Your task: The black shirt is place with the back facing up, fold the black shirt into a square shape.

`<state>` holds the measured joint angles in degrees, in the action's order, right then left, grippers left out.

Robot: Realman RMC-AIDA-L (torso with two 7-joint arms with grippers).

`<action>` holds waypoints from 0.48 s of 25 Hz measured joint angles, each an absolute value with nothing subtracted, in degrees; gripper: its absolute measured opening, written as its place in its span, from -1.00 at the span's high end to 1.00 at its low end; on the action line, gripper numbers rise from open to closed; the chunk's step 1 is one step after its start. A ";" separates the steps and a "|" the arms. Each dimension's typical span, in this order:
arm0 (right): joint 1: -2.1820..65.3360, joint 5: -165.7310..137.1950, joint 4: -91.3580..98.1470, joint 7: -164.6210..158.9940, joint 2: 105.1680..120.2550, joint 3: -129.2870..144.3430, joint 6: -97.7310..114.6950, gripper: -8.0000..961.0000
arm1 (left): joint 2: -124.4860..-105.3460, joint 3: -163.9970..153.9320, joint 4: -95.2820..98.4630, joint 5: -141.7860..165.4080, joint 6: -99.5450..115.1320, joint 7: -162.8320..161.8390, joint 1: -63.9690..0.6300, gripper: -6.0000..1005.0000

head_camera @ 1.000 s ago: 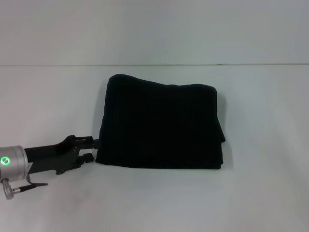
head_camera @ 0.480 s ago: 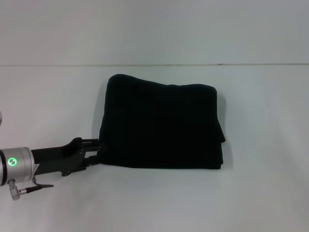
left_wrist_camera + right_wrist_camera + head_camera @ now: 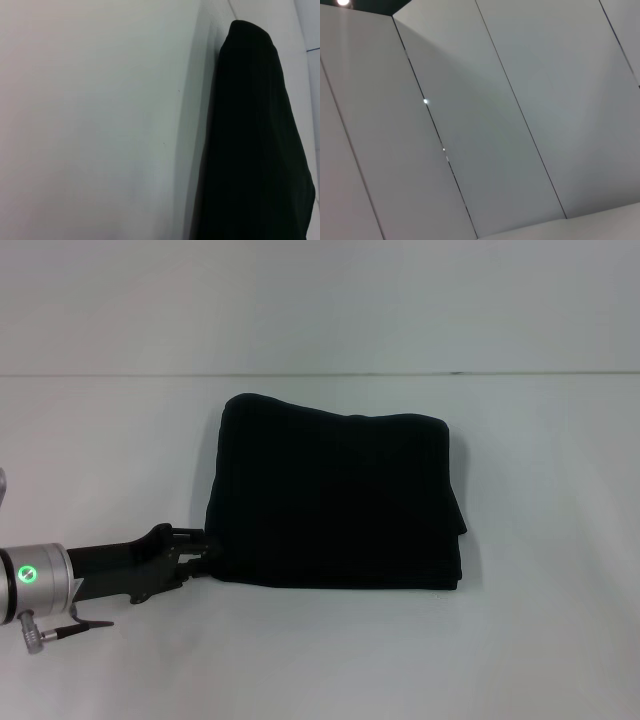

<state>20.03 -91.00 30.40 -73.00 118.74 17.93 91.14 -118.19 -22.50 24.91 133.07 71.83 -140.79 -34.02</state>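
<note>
The black shirt (image 3: 335, 500) lies folded into a rough rectangle in the middle of the white table (image 3: 540, 640), plain side up. In the left wrist view the black shirt (image 3: 255, 150) shows as a dark mound close by. My left gripper (image 3: 196, 552) reaches in low from the left, its tips right at the shirt's near-left corner. It looks open, with a pale gap between its fingers (image 3: 186, 534). The tips blend into the dark cloth, so I cannot tell whether they touch it. My right gripper is out of view, and its wrist camera shows only wall panels.
White tabletop surrounds the shirt on all sides, and its far edge (image 3: 320, 375) meets a pale wall. The left arm's silver wrist (image 3: 35, 580) with a green light sits at the near-left edge of the head view.
The left gripper slid very slightly right at the shirt's near-left corner, then held still. The shirt has not changed shape.
</note>
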 joint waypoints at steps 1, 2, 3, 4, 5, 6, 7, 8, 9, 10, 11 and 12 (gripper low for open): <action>20.02 -91.00 30.40 -73.00 118.74 17.93 91.14 -0.77 | -118.20 -22.50 24.91 133.07 71.84 -140.72 -34.02 -0.03; 20.00 -90.99 30.40 -73.01 118.74 17.93 91.14 -0.77 | -118.20 -22.50 24.91 133.07 71.84 -140.72 -34.02 -0.03; 19.99 -90.98 30.40 -73.02 118.74 17.93 91.14 -0.77 | -118.21 -22.50 24.91 133.06 71.85 -140.67 -34.02 -0.03; 19.98 -90.97 30.40 -73.03 118.74 17.93 91.14 -0.77 | -118.21 -22.50 24.91 133.06 71.88 -140.65 -34.02 -0.03; 19.98 -90.97 30.40 -73.06 118.74 17.93 91.14 -0.77 | -118.21 -22.49 24.91 133.06 71.88 -140.65 -34.02 -0.03; 19.99 -90.96 30.40 -73.08 118.74 17.93 91.14 -0.77 | -118.21 -22.50 24.91 133.06 71.95 -140.65 -34.02 0.11; 20.00 -90.96 30.40 -73.10 118.74 17.93 91.14 -0.77 | -118.21 -22.50 24.92 133.07 71.98 -140.64 -34.02 0.25; 20.02 -90.96 30.41 -73.15 118.73 17.93 91.14 -0.77 | -118.21 -22.50 24.92 133.09 72.01 -140.64 -34.02 0.39; 20.05 -90.96 30.41 -73.17 118.74 17.93 91.14 -0.77 | -118.21 -22.50 24.93 133.14 72.04 -140.64 -34.02 0.48; 20.10 -90.96 30.41 -73.20 118.74 17.93 91.14 -0.77 | -118.21 -22.50 24.94 133.22 72.06 -140.63 -34.01 0.56; 20.15 -90.96 30.41 -73.20 118.74 17.93 91.14 -0.77 | -118.22 -22.49 24.96 133.24 72.06 -140.63 -34.02 0.65; 20.18 -90.96 30.41 -73.21 118.73 17.93 91.14 -0.77 | -118.22 -22.50 25.00 133.25 72.07 -140.63 -34.01 0.74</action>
<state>20.18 -90.96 30.41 -73.21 118.73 17.93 91.14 -118.22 -22.50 25.00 133.25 72.07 -140.63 -34.01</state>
